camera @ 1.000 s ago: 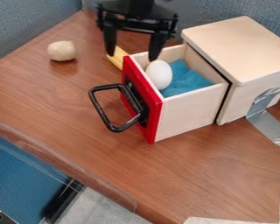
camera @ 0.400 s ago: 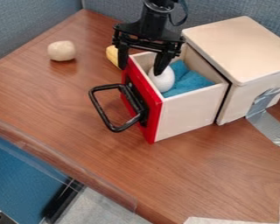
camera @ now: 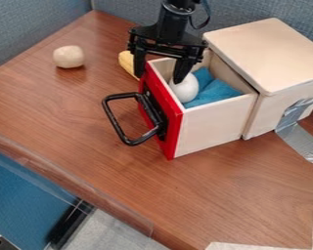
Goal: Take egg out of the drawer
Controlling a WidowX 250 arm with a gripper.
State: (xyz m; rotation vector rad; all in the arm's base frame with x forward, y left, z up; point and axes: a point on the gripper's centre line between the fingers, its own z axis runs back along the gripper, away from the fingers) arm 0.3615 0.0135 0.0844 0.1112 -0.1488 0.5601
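Hanging over the near end of the drawer [camera: 214,124] in the camera view, the gripper [camera: 159,78] points down with its fingers spread wide and nothing held between them. One finger [camera: 139,61] is at the outer side of the red front [camera: 175,132], touching it or just beside it; the other [camera: 183,70] dips inside the drawer, its tip at the top of the egg [camera: 186,90], though whether it presses on the egg I cannot tell. The egg is inside the drawer, close behind the red front, with the blue cloth [camera: 215,93] beside it. The drawer stands pulled out from the box [camera: 270,53], its handle [camera: 115,122] facing away from the box.

The step in hand looks like lining up for the grasp, and the placing seems off: the drawer's front wall lies between the fingers, so closing here would likely pinch the wall, or push the egg against it, or drag the drawer. The next move probably calls for a lift clear of the rim, a shift towards the cloth so that both fingers come down around the egg, then a gentle close. Being smooth and round, the egg may roll or slip if caught off-centre.
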